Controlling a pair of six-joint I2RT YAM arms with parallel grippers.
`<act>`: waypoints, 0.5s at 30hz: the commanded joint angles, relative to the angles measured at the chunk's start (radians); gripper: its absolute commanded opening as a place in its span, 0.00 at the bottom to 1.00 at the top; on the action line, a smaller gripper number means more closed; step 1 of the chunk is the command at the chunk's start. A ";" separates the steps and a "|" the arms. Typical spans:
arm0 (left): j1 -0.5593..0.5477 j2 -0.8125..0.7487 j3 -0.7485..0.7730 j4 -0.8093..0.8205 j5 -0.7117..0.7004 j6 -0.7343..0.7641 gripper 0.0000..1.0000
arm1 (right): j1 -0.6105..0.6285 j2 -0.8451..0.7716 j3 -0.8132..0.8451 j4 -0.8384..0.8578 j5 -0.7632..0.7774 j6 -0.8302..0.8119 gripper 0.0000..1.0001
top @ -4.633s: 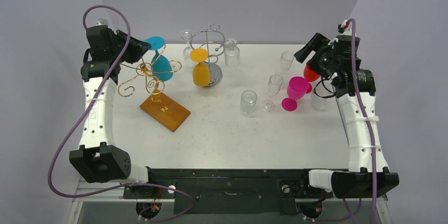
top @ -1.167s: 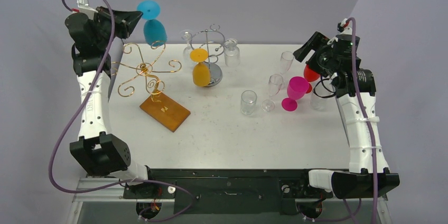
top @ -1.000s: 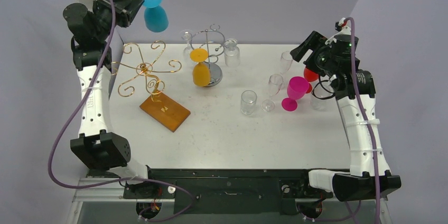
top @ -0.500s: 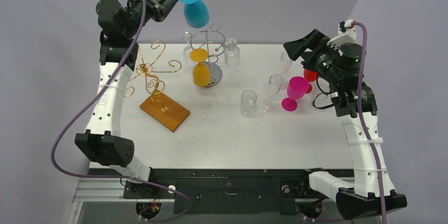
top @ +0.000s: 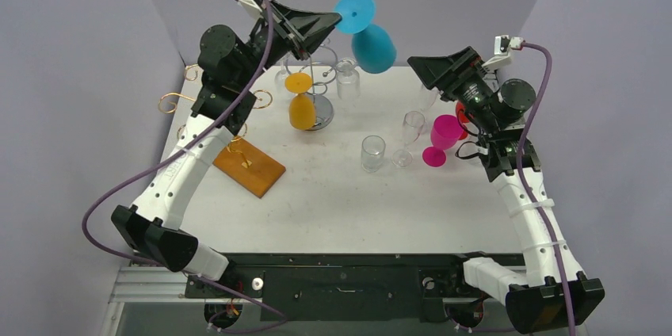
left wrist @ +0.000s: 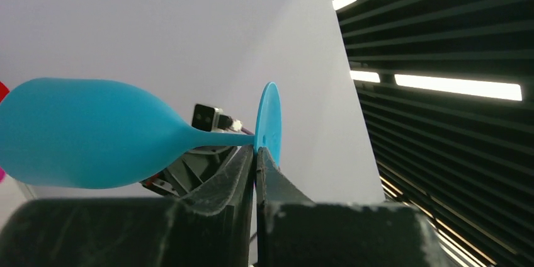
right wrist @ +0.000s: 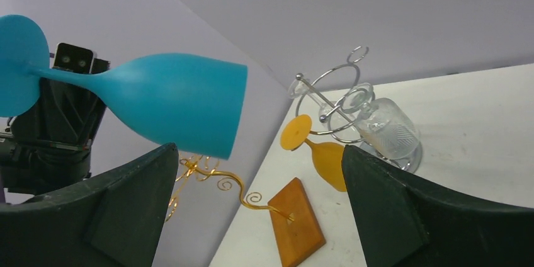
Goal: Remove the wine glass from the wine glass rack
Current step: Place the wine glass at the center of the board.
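Note:
My left gripper (top: 323, 22) is shut on the stem of the blue wine glass (top: 371, 41), right at its foot, and holds it high in the air, tilted, above the back of the table. In the left wrist view the fingers (left wrist: 244, 165) pinch the stem beside the foot (left wrist: 269, 119), with the bowl (left wrist: 82, 131) out to the left. The gold wire rack on its wooden base (top: 247, 166) stands empty at the left, partly hidden by my left arm. My right gripper (top: 421, 68) is open and empty, raised, just right of the glass, which also shows in the right wrist view (right wrist: 170, 106).
A silver rack (top: 320, 74) at the back centre carries an orange glass (top: 302, 110). A clear glass hangs beside it. Clear glasses (top: 372, 154), a pink glass (top: 444, 134) and a red one (top: 466, 112) stand at the right.
My left arm has lifted the blue glass clear of the gold rack and swung it right, over the silver rack. My right arm has risen and turned toward the glass.

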 commanded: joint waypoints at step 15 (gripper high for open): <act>-0.152 0.005 -0.101 0.414 -0.036 -0.276 0.00 | 0.007 0.016 -0.109 0.690 -0.209 0.397 0.95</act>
